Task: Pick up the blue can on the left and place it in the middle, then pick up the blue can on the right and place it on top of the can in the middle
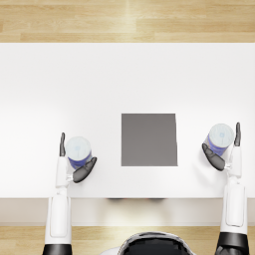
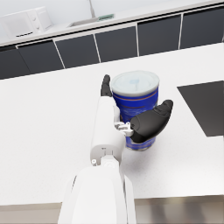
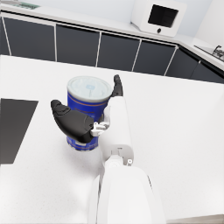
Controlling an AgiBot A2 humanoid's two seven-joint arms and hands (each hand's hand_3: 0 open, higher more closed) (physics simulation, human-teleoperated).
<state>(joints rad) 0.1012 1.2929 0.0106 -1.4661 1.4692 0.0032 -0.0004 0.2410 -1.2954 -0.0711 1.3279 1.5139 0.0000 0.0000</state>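
Microwave [image 3: 158, 17] (right wrist only)

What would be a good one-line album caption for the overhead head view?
Two blue cans, left and right, each cupped by a robot hand, flank a dark square mat.

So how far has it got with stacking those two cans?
Nothing is stacked yet. The grey mat in the middle is bare. The left robot hand is wrapped around the left can and the right robot hand around the right can, both cans apparently on the table. Moving and stacking both remain.
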